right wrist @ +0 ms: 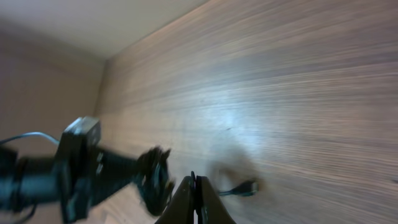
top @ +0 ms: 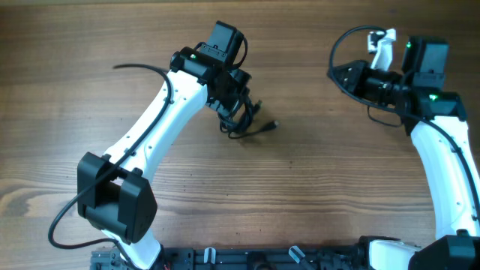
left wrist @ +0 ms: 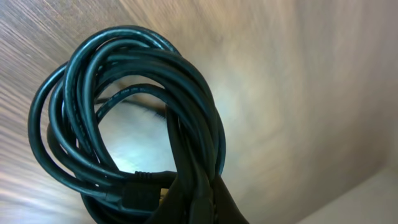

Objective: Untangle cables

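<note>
At mid-table, the left gripper [left wrist: 189, 193] is clamped on the cables [left wrist: 155, 59], one coiled clump, with a plug end [top: 274, 125] hanging above the table [top: 337, 187]. The right gripper [right wrist: 196, 200] is closed, empty, well apart. Nothing looks separated yet; the untangling all remains.

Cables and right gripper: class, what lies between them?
Bare table, nothing else, between the cables and the right gripper; the overhead view shows it.
</note>
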Motion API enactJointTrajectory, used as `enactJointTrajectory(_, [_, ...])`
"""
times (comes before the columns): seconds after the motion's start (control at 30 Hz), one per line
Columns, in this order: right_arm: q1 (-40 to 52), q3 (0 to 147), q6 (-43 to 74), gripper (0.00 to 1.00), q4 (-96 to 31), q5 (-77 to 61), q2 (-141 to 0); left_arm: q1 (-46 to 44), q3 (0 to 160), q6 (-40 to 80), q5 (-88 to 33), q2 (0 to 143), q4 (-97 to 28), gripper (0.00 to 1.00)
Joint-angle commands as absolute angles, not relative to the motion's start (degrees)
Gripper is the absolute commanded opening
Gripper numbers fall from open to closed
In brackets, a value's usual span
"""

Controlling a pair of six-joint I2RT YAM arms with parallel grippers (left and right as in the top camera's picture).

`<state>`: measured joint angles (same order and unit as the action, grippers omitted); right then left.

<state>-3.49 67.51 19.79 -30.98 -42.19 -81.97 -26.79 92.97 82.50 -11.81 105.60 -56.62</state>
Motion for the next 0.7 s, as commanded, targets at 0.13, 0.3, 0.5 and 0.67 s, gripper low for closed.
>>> enactJointTrajectory(0.13, [4.6,68.1,16.8,0.06,-29.9,-45.6,-82.1,-24.3,93.3,122.4,0.7,105.4,-45.3,0.04])
enactJointTrajectory(0.3, [13.2,68.1,20.8,0.15,-24.9,-38.8,-84.4,-21.7,93.3,125.0,-3.0,105.4,-40.8,0.04])
enactJointTrajectory(0.5, [20.5,68.1,28.6,0.23,-15.7,-31.9,-90.3,-18.8,93.3,125.0,-6.0,105.4,-40.7,0.04])
enactJointTrajectory(0.67, [26.6,68.1,35.6,0.39,-8.6,-27.2,-95.5,-17.9,93.3,125.0,-7.5,105.4,-40.7,0.04])
